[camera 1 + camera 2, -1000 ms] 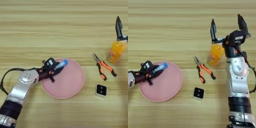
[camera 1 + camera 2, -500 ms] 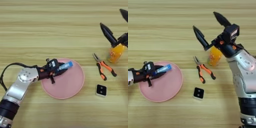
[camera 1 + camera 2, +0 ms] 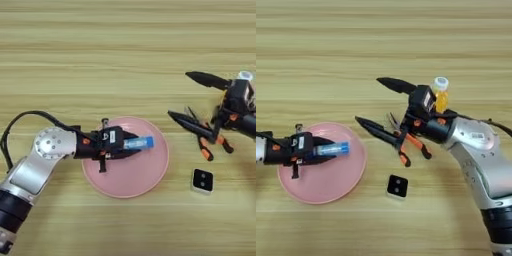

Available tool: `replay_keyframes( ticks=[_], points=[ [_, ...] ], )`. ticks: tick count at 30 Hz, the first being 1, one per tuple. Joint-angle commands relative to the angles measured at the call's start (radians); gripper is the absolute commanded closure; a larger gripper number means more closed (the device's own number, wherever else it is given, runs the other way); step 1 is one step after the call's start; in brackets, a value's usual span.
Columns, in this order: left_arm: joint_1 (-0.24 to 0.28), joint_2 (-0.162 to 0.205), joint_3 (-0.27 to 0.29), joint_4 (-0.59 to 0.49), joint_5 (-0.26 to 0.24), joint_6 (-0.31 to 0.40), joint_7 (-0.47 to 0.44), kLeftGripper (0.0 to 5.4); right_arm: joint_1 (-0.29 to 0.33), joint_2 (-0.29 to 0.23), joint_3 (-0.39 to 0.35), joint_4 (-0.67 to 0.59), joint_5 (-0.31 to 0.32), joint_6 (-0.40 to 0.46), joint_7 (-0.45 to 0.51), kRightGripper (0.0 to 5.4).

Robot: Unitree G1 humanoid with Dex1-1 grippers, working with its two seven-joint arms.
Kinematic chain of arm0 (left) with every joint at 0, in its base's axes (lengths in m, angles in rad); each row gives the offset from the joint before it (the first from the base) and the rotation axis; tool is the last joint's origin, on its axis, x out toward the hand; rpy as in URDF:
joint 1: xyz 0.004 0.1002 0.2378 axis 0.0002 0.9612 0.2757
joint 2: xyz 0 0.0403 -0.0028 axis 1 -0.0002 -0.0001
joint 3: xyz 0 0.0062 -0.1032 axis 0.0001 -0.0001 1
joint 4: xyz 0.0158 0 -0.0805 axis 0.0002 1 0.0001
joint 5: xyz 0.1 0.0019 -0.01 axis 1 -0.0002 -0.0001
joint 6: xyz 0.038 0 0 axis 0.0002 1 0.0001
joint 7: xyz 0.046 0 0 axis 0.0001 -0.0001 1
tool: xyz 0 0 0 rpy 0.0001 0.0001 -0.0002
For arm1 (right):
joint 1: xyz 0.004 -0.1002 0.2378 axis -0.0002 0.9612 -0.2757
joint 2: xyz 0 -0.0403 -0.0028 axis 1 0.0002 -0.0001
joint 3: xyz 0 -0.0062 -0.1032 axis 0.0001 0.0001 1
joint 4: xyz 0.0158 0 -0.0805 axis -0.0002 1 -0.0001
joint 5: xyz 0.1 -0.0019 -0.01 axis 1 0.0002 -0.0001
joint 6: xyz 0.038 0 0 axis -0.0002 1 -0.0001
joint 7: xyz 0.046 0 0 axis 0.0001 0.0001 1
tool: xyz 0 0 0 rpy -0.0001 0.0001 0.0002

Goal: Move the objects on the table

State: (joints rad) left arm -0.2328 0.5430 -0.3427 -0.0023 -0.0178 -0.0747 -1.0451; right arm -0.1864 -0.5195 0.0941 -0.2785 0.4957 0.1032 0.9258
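My left gripper (image 3: 134,146) reaches in from the left over the pink plate (image 3: 131,178) and is shut on the blue-and-white tube (image 3: 139,143), which lies level above the plate's middle. My right gripper (image 3: 368,100) is open, its two black fingers spread wide and pointing left, above the table just left of the orange-drink bottle (image 3: 440,96). The bottle stands upright with its white cap showing, partly hidden behind the right wrist. The black-and-white cube (image 3: 202,181) lies on the table right of the plate, below the right gripper's lower finger.
Orange-handled pliers (image 3: 407,143) lie on the wood under the right gripper's lower finger, between plate and bottle. The right forearm (image 3: 478,150) crosses the right side. The left arm and its cable (image 3: 30,120) fill the lower left.
The right gripper has swung round from pointing to the back above the bottle to pointing left, and has come away to the bottle's left. The left gripper carried the tube further right over the plate.
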Motion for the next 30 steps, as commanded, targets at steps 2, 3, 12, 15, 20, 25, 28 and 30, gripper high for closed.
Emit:
replay_keyframes(
  ticks=[2,3,12,15,20,25,28,30],
  points=[
    [-0.057,0.008,-0.023,-0.037,-0.005,-0.003,-0.046,4.06,-0.022,-0.043,0.056,0.016,-0.070,0.009,0.065,0.00],
    [-0.062,0.005,-0.025,-0.041,-0.007,0.000,-0.049,4.06,-0.023,-0.048,0.065,0.018,-0.082,0.007,0.075,0.00],
    [-0.098,-0.010,-0.039,-0.071,-0.025,0.024,-0.070,4.06,-0.027,-0.085,0.136,0.070,-0.209,-0.038,0.146,0.00],
    [-0.107,-0.008,-0.045,-0.081,-0.025,0.032,-0.079,4.06,-0.040,-0.094,0.161,0.090,-0.245,-0.049,0.169,0.00],
    [-0.117,-0.004,-0.057,-0.086,-0.020,0.037,-0.088,4.06,-0.064,-0.088,0.189,0.116,-0.288,-0.063,0.191,0.00],
    [-0.123,-0.001,-0.060,-0.087,-0.019,0.037,-0.090,4.06,-0.079,-0.077,0.201,0.126,-0.305,-0.070,0.196,0.00],
    [-0.127,0.001,-0.062,-0.087,-0.015,0.037,-0.090,4.06,-0.085,-0.073,0.203,0.128,-0.307,-0.070,0.199,0.27],
    [-0.129,0.001,-0.063,-0.084,-0.012,0.036,-0.090,4.06,-0.088,-0.071,0.202,0.129,-0.306,-0.071,0.199,0.44]
  ],
)
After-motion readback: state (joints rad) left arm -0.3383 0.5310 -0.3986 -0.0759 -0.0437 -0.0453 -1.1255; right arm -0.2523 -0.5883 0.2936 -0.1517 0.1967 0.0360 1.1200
